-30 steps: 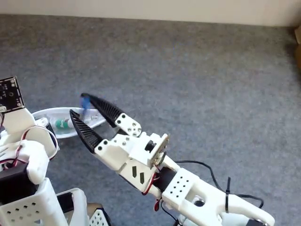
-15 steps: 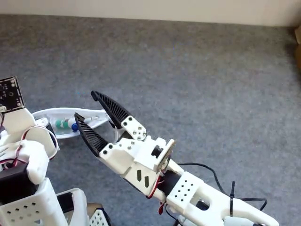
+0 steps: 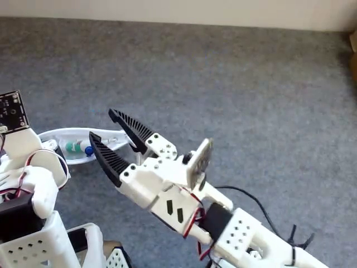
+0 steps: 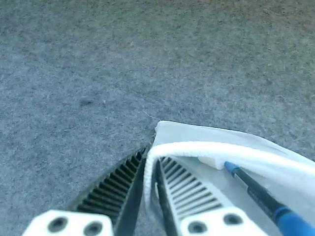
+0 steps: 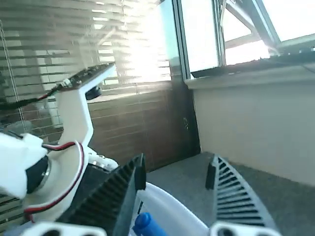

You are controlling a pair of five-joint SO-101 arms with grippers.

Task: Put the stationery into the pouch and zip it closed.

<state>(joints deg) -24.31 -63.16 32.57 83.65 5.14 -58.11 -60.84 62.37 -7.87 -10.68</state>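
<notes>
The white pouch (image 3: pixel 64 135) lies open on the grey carpet at the left. Inside it I see a green item (image 3: pixel 72 147) and the blue pen (image 3: pixel 88 150). My left gripper (image 4: pixel 150 156) is shut on the pouch's rim (image 4: pixel 206 147), holding the mouth open, and the blue pen (image 4: pixel 261 201) lies inside. My right gripper (image 3: pixel 102 126) hovers open just above the pouch's near end, with nothing between its black fingers. Seen from the right wrist, the right gripper (image 5: pixel 175 170) stands open over the pouch rim (image 5: pixel 170 204) and the pen's blue end (image 5: pixel 146 224).
Grey carpet (image 3: pixel 240 89) stretches free to the right and far side. The left arm's white body (image 3: pixel 28 184) stands close to the pouch's left end. A black cable (image 3: pixel 251 204) trails beside the right arm.
The right gripper held the blue pen over the pouch a second ago. The pen now lies in the pouch, and the open gripper has drawn back slightly and tilted up.
</notes>
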